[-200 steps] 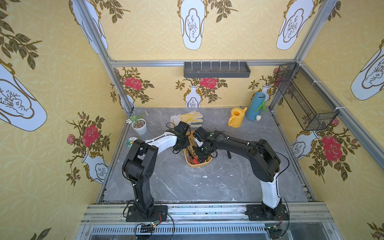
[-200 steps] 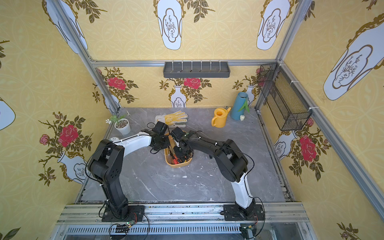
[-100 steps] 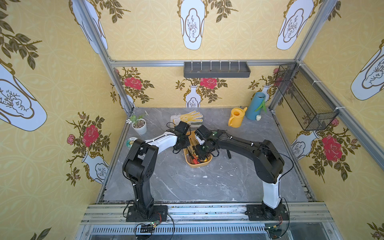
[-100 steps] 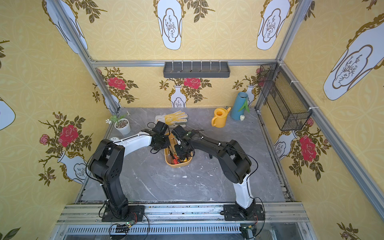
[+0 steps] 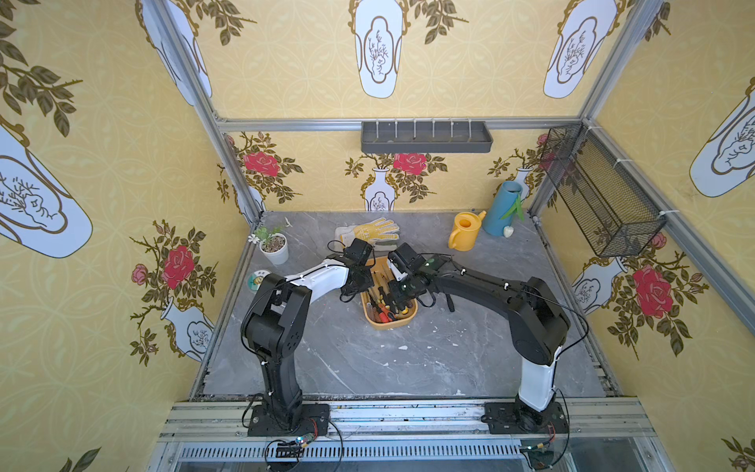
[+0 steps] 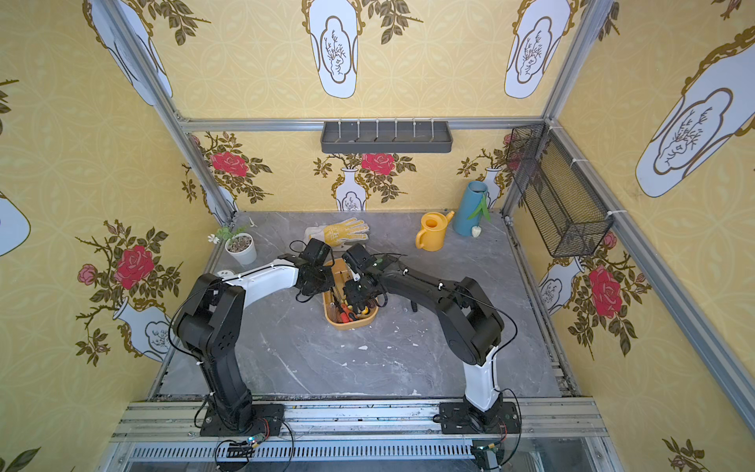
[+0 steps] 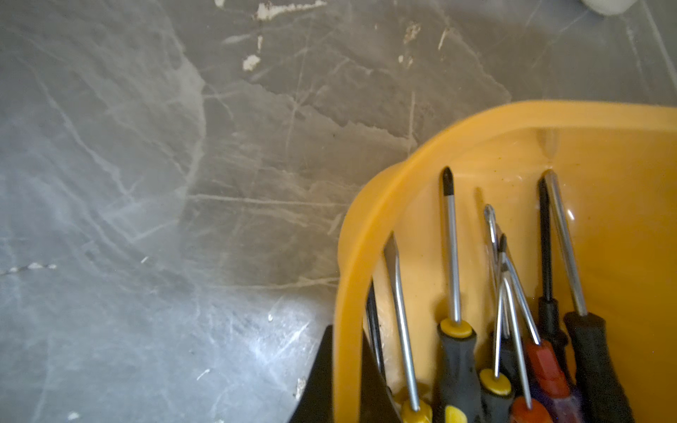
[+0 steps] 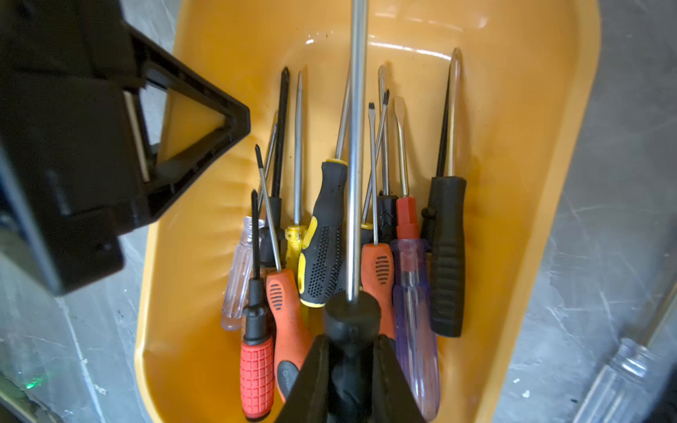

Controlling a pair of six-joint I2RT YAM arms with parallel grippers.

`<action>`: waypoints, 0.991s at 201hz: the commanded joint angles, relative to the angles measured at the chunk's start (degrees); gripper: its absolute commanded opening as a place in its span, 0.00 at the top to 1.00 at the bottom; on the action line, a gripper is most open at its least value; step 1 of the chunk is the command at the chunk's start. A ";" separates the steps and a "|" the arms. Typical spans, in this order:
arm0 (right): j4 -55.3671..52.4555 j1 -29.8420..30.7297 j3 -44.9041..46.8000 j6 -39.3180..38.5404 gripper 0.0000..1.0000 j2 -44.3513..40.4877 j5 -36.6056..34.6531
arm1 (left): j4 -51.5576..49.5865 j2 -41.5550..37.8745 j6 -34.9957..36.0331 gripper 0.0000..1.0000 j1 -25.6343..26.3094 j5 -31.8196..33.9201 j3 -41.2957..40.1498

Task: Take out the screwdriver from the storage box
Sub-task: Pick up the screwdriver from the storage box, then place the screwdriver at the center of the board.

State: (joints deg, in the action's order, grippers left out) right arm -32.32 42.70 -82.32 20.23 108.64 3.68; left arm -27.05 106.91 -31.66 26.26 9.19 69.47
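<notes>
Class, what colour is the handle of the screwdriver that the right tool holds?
The screwdriver handle is black; the right wrist view shows it best.

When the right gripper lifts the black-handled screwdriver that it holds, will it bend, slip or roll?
The black-handled screwdriver is probably stiff: its steel shaft looks straight. It may pivot in the right gripper, as the long shaft overhangs the grip. Laid down, its rounded handle would likely roll.

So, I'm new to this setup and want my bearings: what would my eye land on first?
The orange storage box, packed with screwdrivers, stands out at the centre in both top views. The right gripper pinches a black-handled screwdriver, its shaft above the pile, while the left gripper clamps the box's rim.
</notes>
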 commanded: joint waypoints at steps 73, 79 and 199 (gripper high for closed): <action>6.23 -3.10 6.26 1.88 1.00 -9.19 -7.59 | -2.49 0.72 0.74 1.00 -0.07 0.20 -0.62; 6.62 -3.51 6.93 1.96 1.00 -10.03 -7.95 | -2.45 0.63 0.72 1.00 -0.07 0.23 -0.80; -0.19 -10.85 7.24 2.95 1.00 -4.98 -6.49 | -2.24 -0.47 0.27 1.00 -0.07 0.63 -1.71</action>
State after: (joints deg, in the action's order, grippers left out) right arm -30.41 31.94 -73.73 23.53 101.47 -3.22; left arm -25.98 106.28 -31.53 26.26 9.43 68.45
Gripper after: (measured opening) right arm 0.211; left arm 0.099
